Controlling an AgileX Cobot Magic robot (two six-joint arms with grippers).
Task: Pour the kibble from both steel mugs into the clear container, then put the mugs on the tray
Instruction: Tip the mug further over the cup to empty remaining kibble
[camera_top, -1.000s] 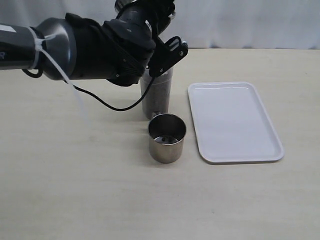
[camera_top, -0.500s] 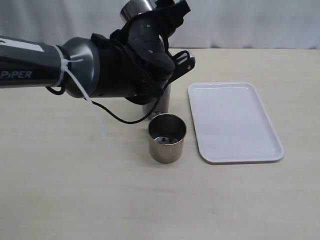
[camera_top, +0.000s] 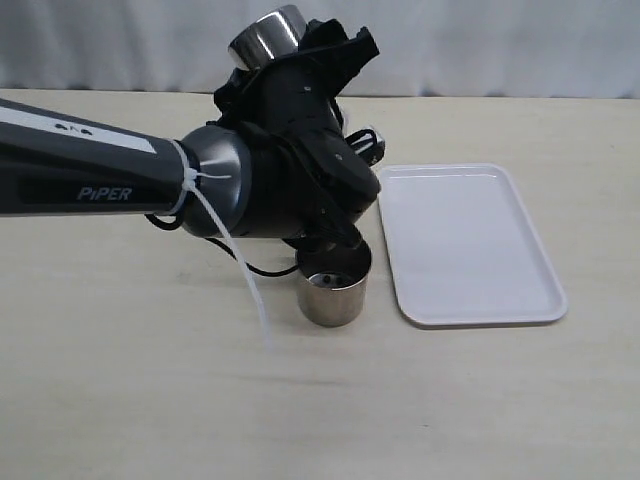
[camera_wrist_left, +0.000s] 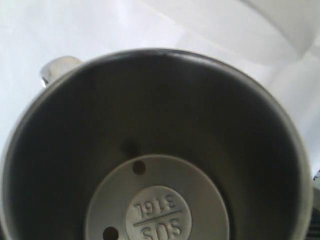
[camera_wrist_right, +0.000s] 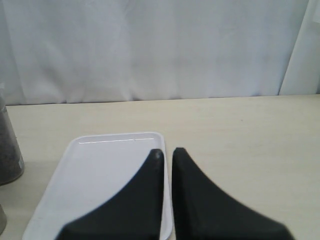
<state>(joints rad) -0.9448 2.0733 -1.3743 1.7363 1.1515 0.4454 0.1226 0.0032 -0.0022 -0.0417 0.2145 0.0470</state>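
Observation:
My left gripper (camera_top: 305, 50) is shut on a steel mug (camera_top: 268, 35), held high at the back and tipped so its base points up. The left wrist view looks straight into that mug (camera_wrist_left: 160, 125); it holds no kibble, only two dark spots on its stamped bottom. The second steel mug (camera_top: 334, 285) stands upright on the table in front of the arm. My left arm hides the clear container in the exterior view. Its side shows in the right wrist view (camera_wrist_right: 7, 145), with kibble (camera_wrist_right: 6, 160) inside. The white tray (camera_top: 465, 240) lies bare to the right. My right gripper (camera_wrist_right: 167, 152) is shut, empty, over the tray's edge.
A black cable (camera_top: 255, 268) and a white zip tie (camera_top: 240, 270) hang from the left arm near the standing mug. A pale curtain (camera_wrist_right: 150, 50) backs the beige table (camera_top: 120, 380).
My left arm has rolled a little, still holding the mug high with its base upward. The arm now covers the clear container. The standing mug and tray have not moved.

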